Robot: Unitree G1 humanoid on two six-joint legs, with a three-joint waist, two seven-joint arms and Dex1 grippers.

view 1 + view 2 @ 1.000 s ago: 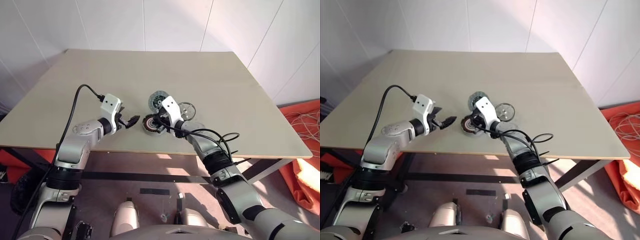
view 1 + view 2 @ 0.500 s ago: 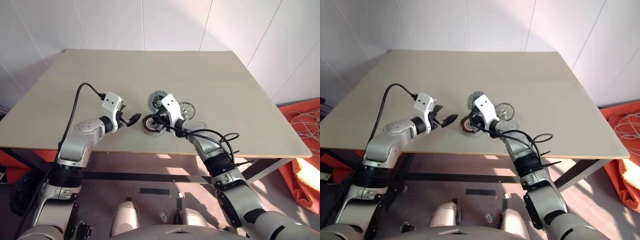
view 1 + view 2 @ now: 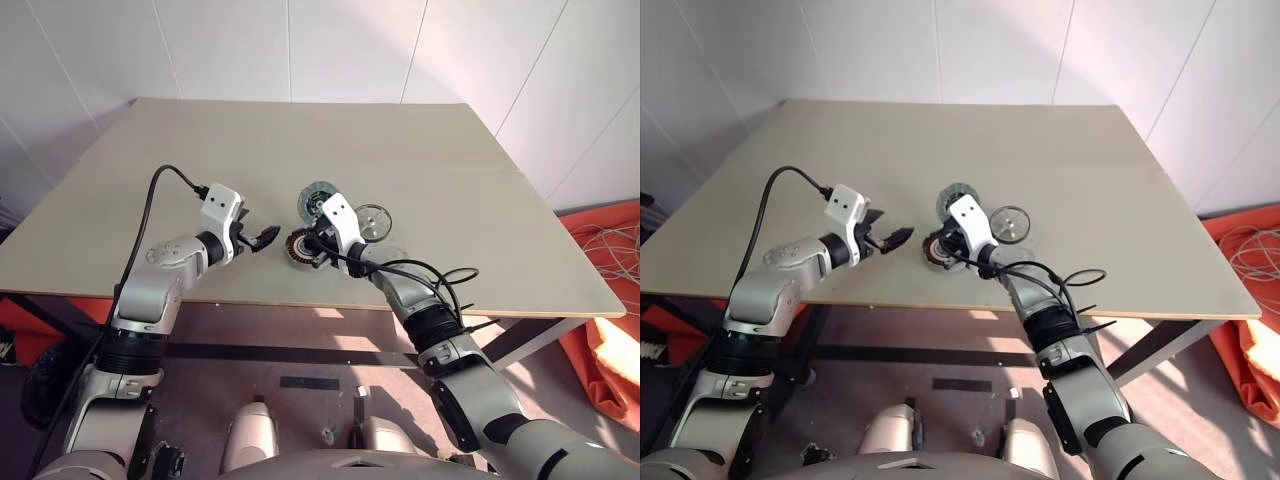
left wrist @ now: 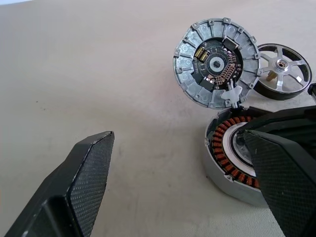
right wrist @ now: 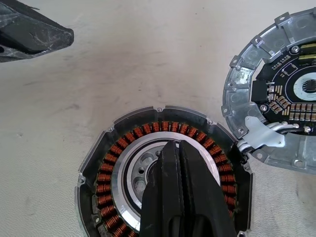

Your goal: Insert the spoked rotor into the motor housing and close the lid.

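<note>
R end effector (image 5: 181,163): fingers pressed together, nothing pinched, tips seen over the pale middle of the motor housing (image 5: 163,173). Whether the tips touch the centre can't be told.

L end effector (image 4: 182,173): fingers spread wide, nothing held, seen just to the left of the housing in the head views. One finger (image 4: 74,187) is over bare desk, the other is in front of the housing's near edge in the L wrist view. No contact can be confirmed.

Housing: lies flat on the desk (image 3: 450,170), near the front edge, open face up, axis vertical. Copper winding ring and pale centre are exposed; no rotor is seen inside.

Lid (image 4: 216,62): just beyond the housing, rim close against the housing's far edge; a small pale bracket w/ wires sits at that junction. Inner face w/ dark circuit board and pale hub is turned toward the wrist cams. In the L wrist view it looks tilted, propped at the housing side, but exact lean can't be told. Ribbed grey edge is visible all round.

Spoked rotor (image 4: 281,64): to the right of the lid, partly tucked behind the lid's rim in the L wrist view. Lies flat-ish on the desk, hub up, slim spokes radiating to a dark rim. In the head view it is seen at (image 3: 373,221), beside the R arm's wrist, apart from the housing.
</note>
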